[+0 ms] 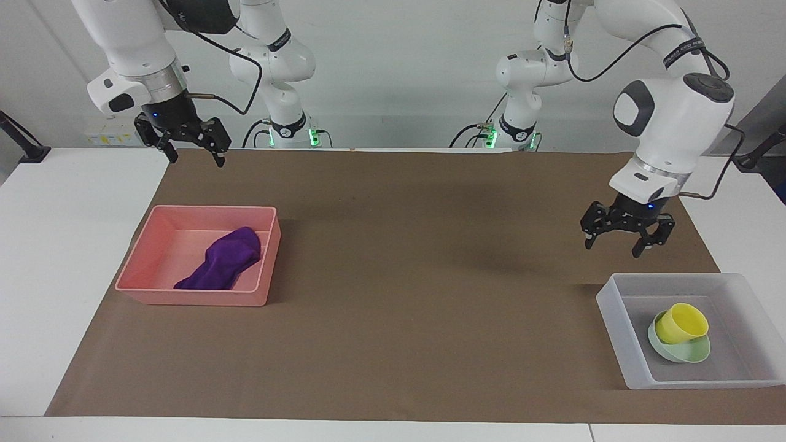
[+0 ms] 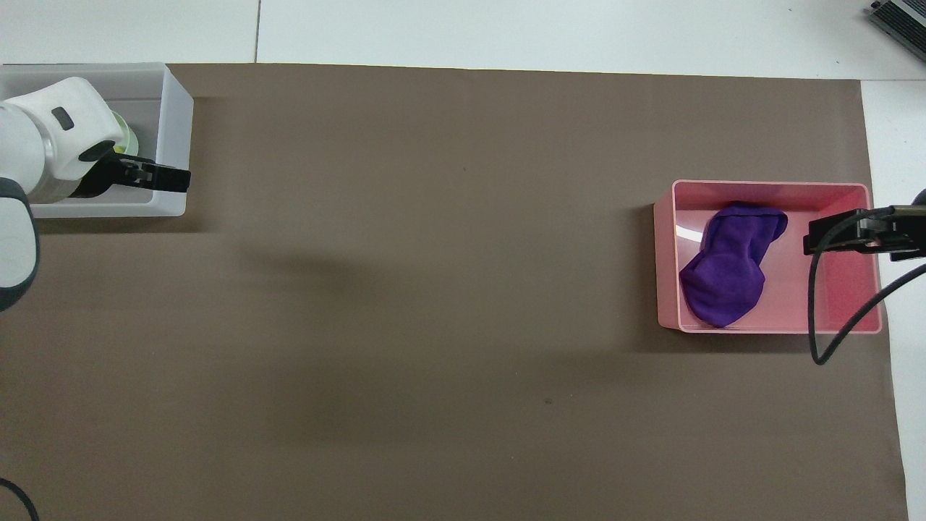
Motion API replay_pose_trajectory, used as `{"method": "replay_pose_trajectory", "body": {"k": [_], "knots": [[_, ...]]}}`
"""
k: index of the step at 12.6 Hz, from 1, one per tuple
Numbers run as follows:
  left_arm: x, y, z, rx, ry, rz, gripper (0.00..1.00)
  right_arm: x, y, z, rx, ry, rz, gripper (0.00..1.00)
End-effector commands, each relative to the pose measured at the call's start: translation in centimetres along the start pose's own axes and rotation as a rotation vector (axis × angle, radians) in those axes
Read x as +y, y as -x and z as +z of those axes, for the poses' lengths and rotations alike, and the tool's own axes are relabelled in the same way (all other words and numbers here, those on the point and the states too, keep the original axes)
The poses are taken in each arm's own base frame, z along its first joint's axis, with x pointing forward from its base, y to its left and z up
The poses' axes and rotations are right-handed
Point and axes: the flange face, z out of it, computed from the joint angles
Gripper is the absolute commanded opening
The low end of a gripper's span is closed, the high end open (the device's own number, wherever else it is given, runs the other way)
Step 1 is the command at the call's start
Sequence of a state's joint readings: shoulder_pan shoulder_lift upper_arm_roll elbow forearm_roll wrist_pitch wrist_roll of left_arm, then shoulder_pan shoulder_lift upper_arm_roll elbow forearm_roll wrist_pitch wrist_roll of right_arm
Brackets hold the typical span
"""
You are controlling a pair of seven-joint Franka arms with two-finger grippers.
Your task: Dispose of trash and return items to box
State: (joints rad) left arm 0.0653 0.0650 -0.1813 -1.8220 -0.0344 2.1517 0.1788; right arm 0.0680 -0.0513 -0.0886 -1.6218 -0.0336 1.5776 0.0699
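The yellow cup sits tilted in the mint-green bowl, both inside the translucent box at the left arm's end of the table. My left gripper hangs open and empty over the brown mat, just off the box's rim. In the overhead view the left arm covers the cup, and the left gripper overlaps the box wall. The purple cloth lies in the pink tray. My right gripper waits open, raised well above the tray.
A brown mat covers most of the white table. The pink tray stands at the right arm's end. A black cable loops down from the right gripper over the tray.
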Motion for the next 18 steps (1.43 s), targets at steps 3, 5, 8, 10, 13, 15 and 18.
{"method": "replay_pose_trajectory", "body": {"k": [3, 5, 8, 10, 13, 15, 18], "knots": [[6.9, 0.7, -3.5, -0.059, -0.051, 0.016, 1.00, 0.2, 0.6, 0.0, -0.001, 0.000, -0.016, 1.00], [7.1, 0.2, -6.1, -0.090, -0.051, 0.008, 1.00, 0.2, 0.6, 0.0, -0.001, 0.000, -0.016, 1.00], [5.9, -0.7, -10.7, -0.152, -0.038, -0.017, 1.00, 0.2, 0.6, 0.0, -0.001, 0.000, -0.017, 1.00], [5.6, -1.2, -11.6, -0.166, -0.036, -0.027, 1.00, 0.2, 0.7, 0.0, -0.003, 0.000, -0.017, 1.00], [6.0, -0.3, -11.5, -0.184, -0.038, -0.015, 1.00, 0.3, 0.7, -0.1, -0.001, 0.002, -0.017, 1.00], [6.6, -0.2, -11.8, -0.200, -0.029, -0.017, 1.00, 0.4, 0.7, 0.0, -0.003, 0.002, -0.014, 1.00], [5.9, 0.0, -11.9, -0.219, 0.003, -0.044, 1.00, 0.4, 0.7, 0.1, -0.004, 0.002, -0.014, 1.00]]}}
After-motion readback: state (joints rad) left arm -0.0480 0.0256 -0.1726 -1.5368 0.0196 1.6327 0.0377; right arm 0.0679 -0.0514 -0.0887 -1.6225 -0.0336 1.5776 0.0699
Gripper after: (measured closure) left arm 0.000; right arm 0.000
